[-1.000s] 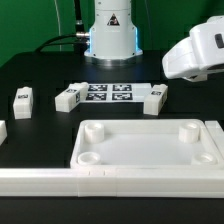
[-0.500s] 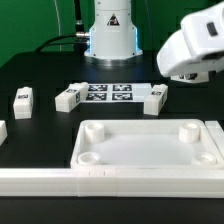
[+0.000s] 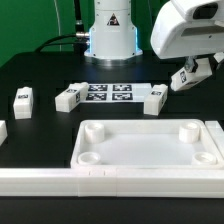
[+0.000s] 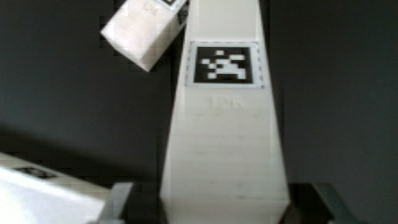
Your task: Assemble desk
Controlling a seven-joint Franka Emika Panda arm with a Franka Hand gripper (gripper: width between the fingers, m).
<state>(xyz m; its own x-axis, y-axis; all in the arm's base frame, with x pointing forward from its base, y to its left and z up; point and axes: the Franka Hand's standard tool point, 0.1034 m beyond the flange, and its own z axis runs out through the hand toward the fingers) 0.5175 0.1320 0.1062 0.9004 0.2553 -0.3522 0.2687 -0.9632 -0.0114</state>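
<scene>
Claw clamps a tagged desk leg, held above the black table.

The jaws hold a tilted leg aloft, beyond the desk top.

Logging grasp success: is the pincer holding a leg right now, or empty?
Holding. The wrist view shows a tagged leg clamped in the pincer; in the exterior view it hangs tilted above the table.
</scene>
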